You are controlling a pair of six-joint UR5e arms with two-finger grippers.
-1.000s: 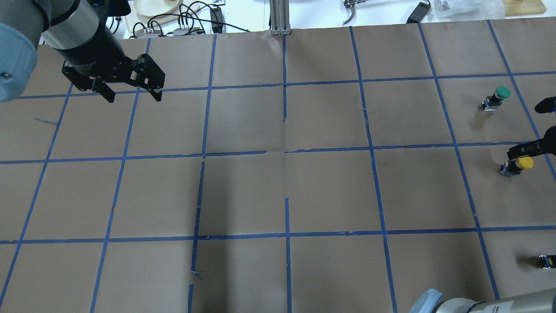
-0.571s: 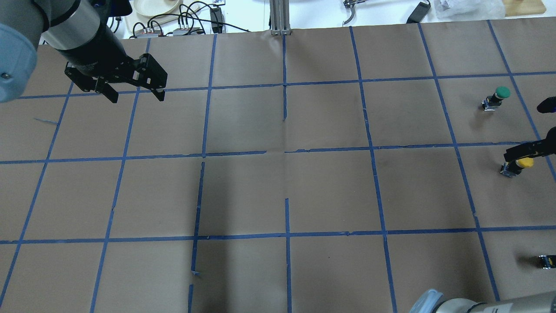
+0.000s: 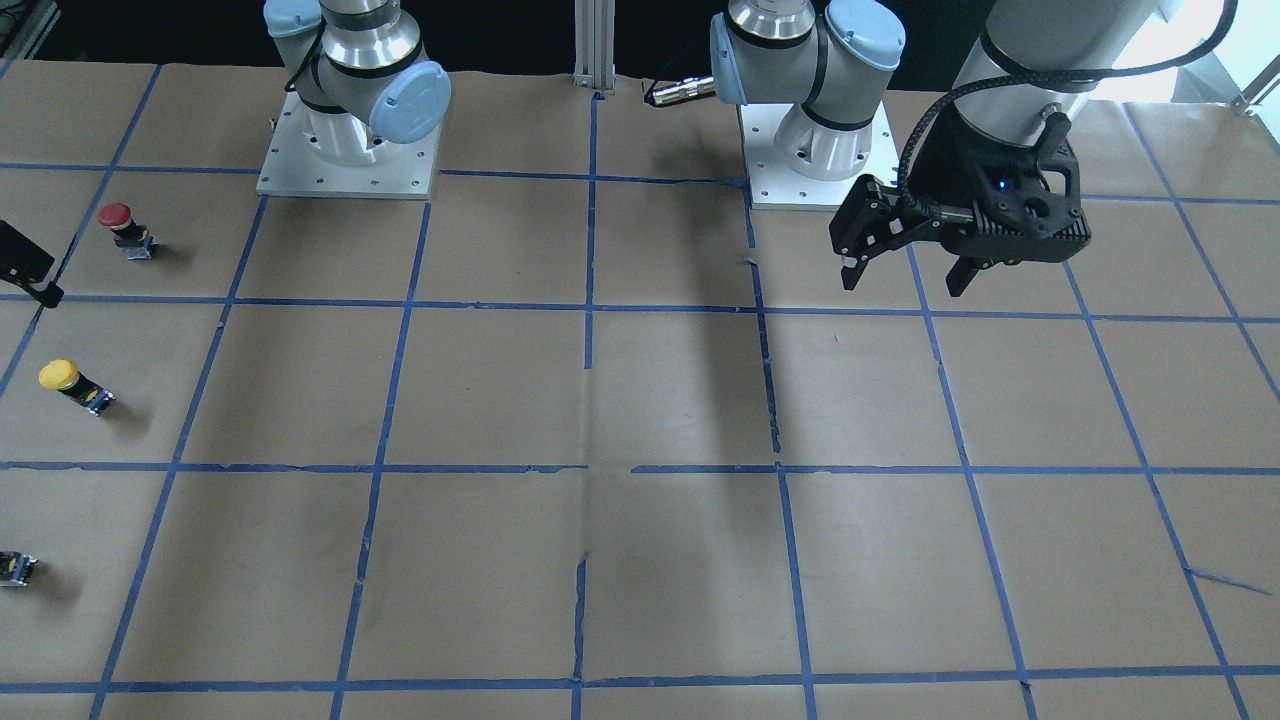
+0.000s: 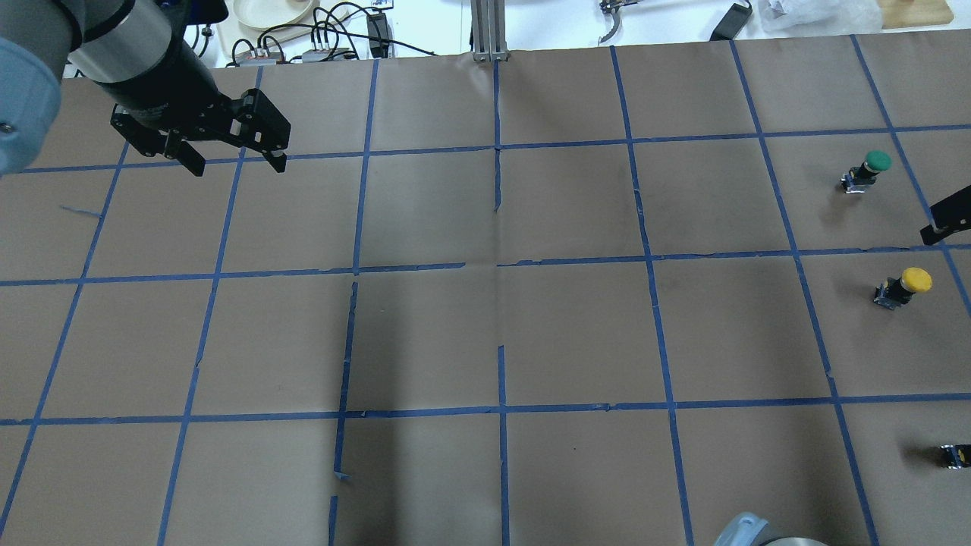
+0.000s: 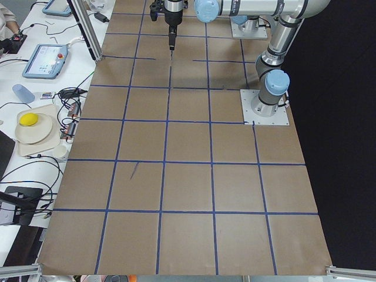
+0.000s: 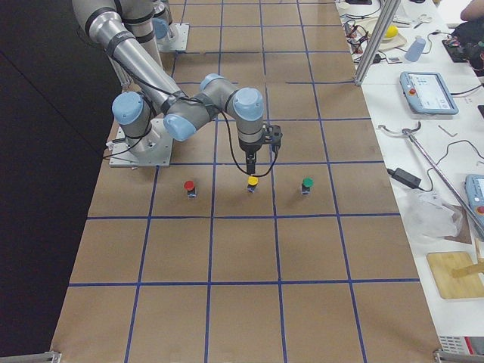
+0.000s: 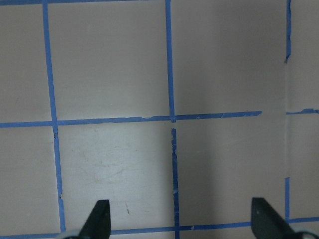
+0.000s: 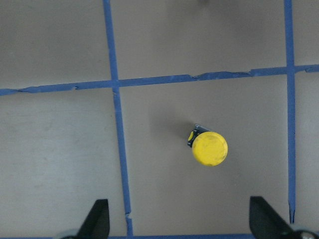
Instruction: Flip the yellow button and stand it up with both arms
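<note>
The yellow button (image 4: 906, 284) stands upright on its base, cap up, on the brown paper at the table's right edge. It also shows in the front-facing view (image 3: 65, 380), the right-side view (image 6: 252, 182) and the right wrist view (image 8: 209, 148). My right gripper (image 8: 179, 224) is open and empty, straight above the button and clear of it; one finger (image 4: 948, 216) shows overhead. My left gripper (image 4: 235, 163) is open and empty over the far left of the table, far from the button; it also shows in the front-facing view (image 3: 905, 275) and the left wrist view (image 7: 179, 224).
A green-capped button (image 4: 868, 171) stands one square beyond the yellow one. A red-capped button (image 3: 125, 228) stands one square nearer the robot. Blue tape lines (image 4: 497, 265) grid the paper. Cables and a plate (image 4: 265, 11) lie past the far edge.
The right gripper's fingers were close around the yellow button; they have drawn up and away, and the button stays standing. The left gripper has barely moved.
</note>
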